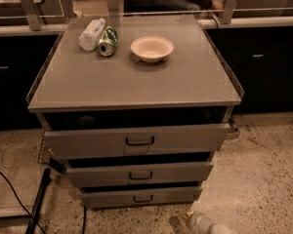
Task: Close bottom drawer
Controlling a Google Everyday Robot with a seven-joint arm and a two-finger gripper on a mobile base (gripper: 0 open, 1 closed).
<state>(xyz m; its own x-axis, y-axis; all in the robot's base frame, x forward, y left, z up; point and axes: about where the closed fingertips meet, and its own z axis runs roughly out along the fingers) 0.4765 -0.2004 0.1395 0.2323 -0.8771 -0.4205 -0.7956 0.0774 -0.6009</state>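
The grey metal cabinet has three drawers, all pulled partly out. The bottom drawer [141, 197] is the narrowest, with a small black loop handle [143, 198], and it sticks out the least. Above it sit the mid-width drawer [139, 173] and the widest top drawer [136, 139]. My gripper [185, 221] shows at the bottom edge, low over the floor, just right of and below the bottom drawer's front, not touching it.
On the cabinet top [136, 82] lie a white bottle [92, 33], a green can [107, 41] and a white bowl [152, 48]. A black pole and cables [39, 204] lie on the floor at the left. Dark counters stand behind.
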